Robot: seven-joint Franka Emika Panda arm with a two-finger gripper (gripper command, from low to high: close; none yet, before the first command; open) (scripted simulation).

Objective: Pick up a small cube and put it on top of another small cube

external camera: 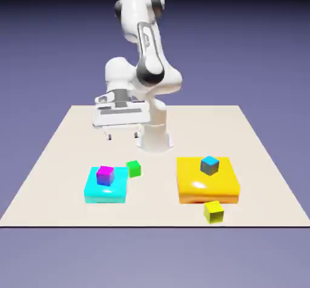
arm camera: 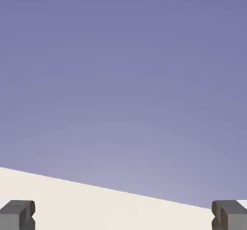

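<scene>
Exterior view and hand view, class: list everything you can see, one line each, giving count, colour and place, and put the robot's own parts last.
table: one, cream, under everything
flat cyan block: one, cyan, toward the exterior view's left
magenta cube: one, magenta, on top of the flat cyan block
small green cube: one, bright green, on the table at the cyan block's far right corner
flat yellow block: one, yellow-orange, toward the exterior view's right
blue cube: one, blue, on top of the flat yellow block
yellow-green cube: one, yellow-green, on the table just in front of the yellow block
arm: one, white, near the table's middle
hand: one, white with grey fingertips, open, empty, above the table away from the cubes
</scene>
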